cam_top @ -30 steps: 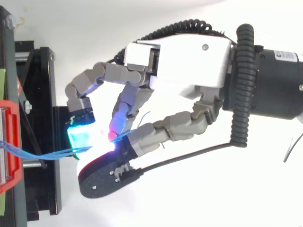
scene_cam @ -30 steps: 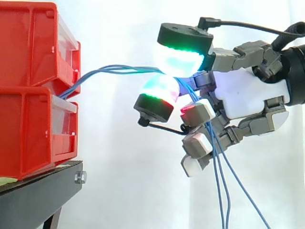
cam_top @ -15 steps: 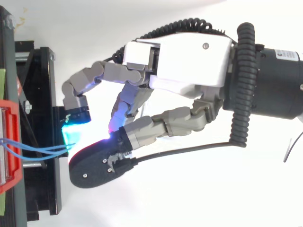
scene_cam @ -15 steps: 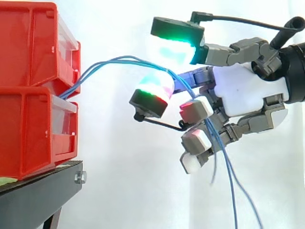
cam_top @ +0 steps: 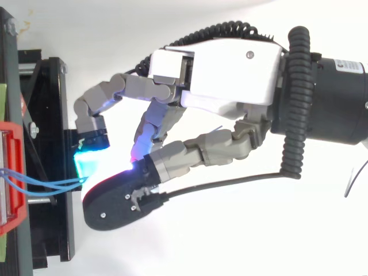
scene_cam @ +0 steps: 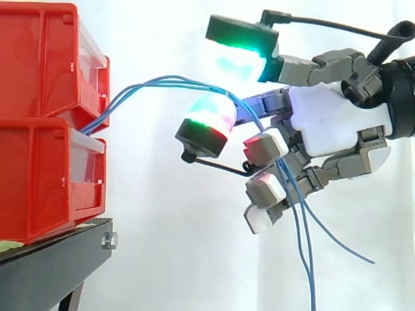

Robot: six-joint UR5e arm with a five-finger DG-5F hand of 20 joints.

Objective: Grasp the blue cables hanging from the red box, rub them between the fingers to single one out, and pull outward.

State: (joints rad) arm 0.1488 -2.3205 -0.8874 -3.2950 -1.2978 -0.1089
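Hand (cam_top: 230,75) shelled in glossy white plastic over the palm, with one small dark screw head (cam_top: 248,56) near the shell's upper edge. Fingers (cam_top: 213,150) built of blocky grey links, darker at the hinges. Fingertips (scene_cam: 235,65) thick and rounded, glowing white and cyan with a green band, one banded red as well. The largest backed by flat black plates (cam_top: 115,201) dotted with small silver screws. Smaller pads (scene_cam: 266,148) white-faced in grey housings, one tinged red. Wrist (cam_top: 330,98) a stout matte black cylinder bearing a small white marking (cam_top: 349,67).
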